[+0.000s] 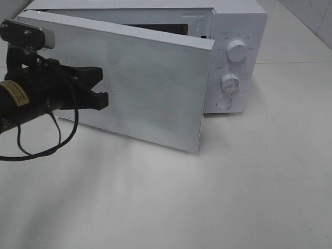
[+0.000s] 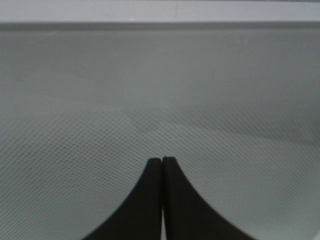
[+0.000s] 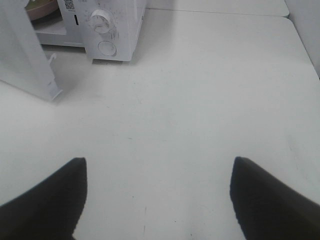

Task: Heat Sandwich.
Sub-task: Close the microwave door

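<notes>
door (image 1: 150, 88) ajar; closed left end effector (image 2: 162, 162) facing it

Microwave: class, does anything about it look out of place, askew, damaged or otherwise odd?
Only the door stands out: it hangs partly open, angled away from the microwave body, with the shut left gripper close to its outer face. No damage or spill shows.
</notes>
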`<state>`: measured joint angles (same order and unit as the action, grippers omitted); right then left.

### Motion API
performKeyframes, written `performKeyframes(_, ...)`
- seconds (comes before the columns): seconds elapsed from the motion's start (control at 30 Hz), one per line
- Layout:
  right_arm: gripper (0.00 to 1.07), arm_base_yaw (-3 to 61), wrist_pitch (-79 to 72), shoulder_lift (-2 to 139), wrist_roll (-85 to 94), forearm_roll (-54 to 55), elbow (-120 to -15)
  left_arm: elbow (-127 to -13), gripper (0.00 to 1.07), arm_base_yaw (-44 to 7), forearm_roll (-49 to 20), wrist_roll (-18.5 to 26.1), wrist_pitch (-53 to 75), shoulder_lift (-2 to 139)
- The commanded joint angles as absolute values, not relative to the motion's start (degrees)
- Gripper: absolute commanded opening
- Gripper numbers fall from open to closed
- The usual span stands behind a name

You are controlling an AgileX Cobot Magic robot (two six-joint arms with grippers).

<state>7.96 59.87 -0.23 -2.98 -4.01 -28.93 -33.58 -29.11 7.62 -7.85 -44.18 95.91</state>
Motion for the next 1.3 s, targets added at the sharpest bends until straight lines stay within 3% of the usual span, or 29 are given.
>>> performKeyframes(0.03, 0.76, 7.7, 59.6, -1.7, -2.8, -3.8, -28.9, -36.6, 0.0, -31.5, 6.4, -7.8, -44.6, 97.6)
performKeyframes(0.6, 0.76, 7.7, 59.6, -1.7, -2.8, -3.8, -28.9, -55.1, 0.0, -39.6, 4.0, -7.8, -38.1, 108.6)
performKeyframes(1.3, 0.76, 7.7, 59.6, -1.7, -2.8, -3.8, -28.9, -71.0, 0.0, -39.8, 2.3, -7.9, -30.3, 116.9)
